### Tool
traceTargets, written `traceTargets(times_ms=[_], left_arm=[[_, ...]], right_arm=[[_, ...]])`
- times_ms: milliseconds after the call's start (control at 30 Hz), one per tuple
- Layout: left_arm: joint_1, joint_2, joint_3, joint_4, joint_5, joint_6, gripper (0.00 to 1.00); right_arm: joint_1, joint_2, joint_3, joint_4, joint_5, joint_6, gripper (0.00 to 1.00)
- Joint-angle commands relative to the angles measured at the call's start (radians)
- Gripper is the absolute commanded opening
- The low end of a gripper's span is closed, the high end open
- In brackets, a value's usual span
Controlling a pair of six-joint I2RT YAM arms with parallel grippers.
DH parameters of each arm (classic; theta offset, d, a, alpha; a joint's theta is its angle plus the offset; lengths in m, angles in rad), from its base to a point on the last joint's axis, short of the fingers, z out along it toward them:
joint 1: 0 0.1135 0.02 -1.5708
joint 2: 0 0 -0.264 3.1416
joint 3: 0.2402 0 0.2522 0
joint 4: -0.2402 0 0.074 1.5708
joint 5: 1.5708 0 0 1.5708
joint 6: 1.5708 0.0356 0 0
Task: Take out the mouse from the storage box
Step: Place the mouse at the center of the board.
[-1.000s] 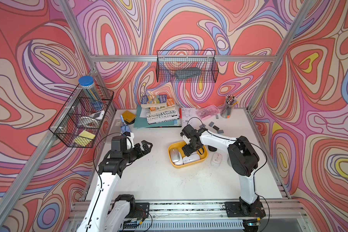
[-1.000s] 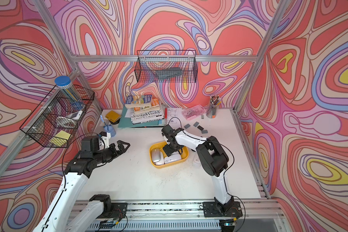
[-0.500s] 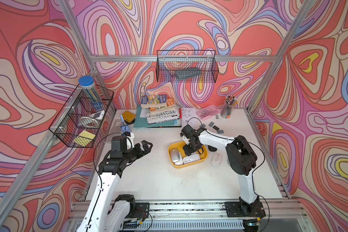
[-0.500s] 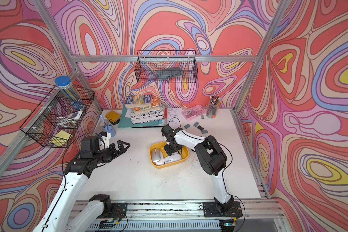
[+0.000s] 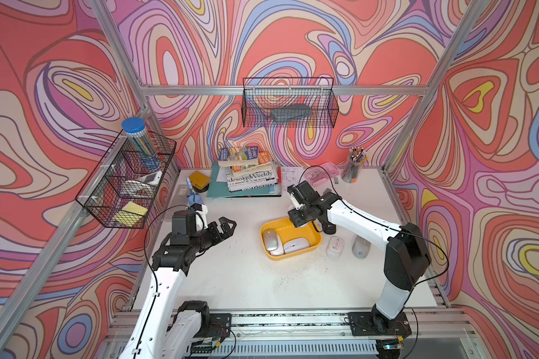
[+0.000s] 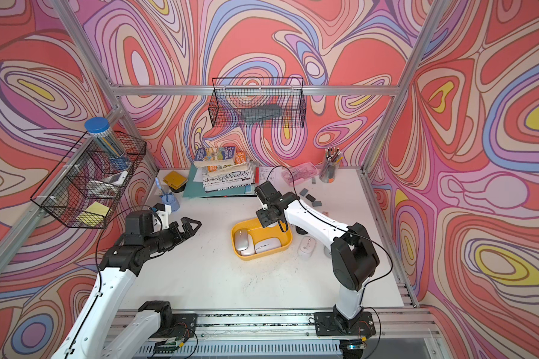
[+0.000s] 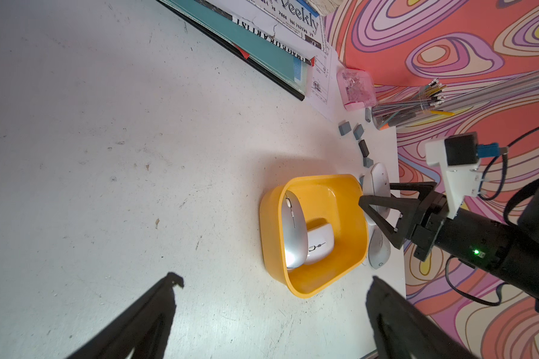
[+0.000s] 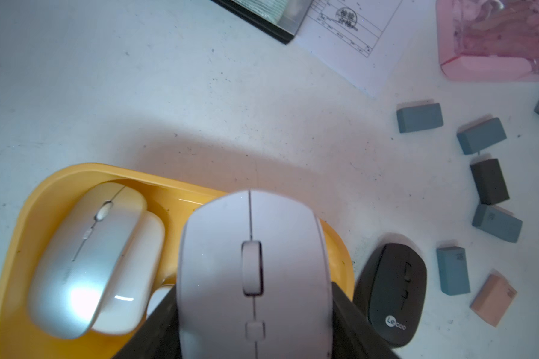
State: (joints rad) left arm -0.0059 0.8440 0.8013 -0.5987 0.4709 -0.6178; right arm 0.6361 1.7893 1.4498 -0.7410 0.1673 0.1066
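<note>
White table (image 5: 246, 279): right gripper (image 8: 255, 310) clamps mouse (image 8: 252, 267) above storage box (image 8: 38, 199).

In the right wrist view the pale mouse (image 8: 252, 279) runs off the bottom edge, hiding the gripper (image 8: 252, 335) fingertips and part of the box (image 8: 22, 236). The pink case (image 8: 495, 40) is cut by the top and right edges. In both top views the arm covers that mouse. In the left wrist view the left gripper (image 7: 271, 310) fingers leave the bottom edge.
</note>
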Motion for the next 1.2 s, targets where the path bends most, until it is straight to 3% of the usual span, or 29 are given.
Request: traceTargets(times_ms=[0,233,400,533,900,1033,1167], left_arm=[[-0.001,-0.018,-0.01,0.023,0.021,0.003,0.99],[-0.001,-0.031,-0.016,0.029,0.029,-0.004,0.99],[0.0,-0.037,-0.018,0.028,0.03,-0.002,0.99],[-0.001,-0.039,-0.02,0.033,0.034,-0.005,0.99],[-0.001,-0.036,-0.02,0.035,0.042,-0.006,0.99],[-0.002,-0.034,-0.019,0.033,0.042,-0.005,0.99],[-0.001,-0.029,-0.02,0.037,0.055,-0.001,0.99]], right_arm=[[-0.093,-0.069,-0.047,-0.035,0.147,0.096,0.58],[-0.465,-0.205,-0.2,-0.001,0.161,0.311,0.57],[-0.62,-0.152,-0.222,-0.001,0.175,0.358,0.58],[-0.748,-0.067,-0.233,0.049,0.074,0.377,0.58],[-0.835,0.111,-0.22,0.07,0.04,0.379,0.6],[-0.836,0.151,-0.21,0.051,0.047,0.376,0.67],[-0.837,0.136,-0.219,0.04,0.07,0.368,0.79]])
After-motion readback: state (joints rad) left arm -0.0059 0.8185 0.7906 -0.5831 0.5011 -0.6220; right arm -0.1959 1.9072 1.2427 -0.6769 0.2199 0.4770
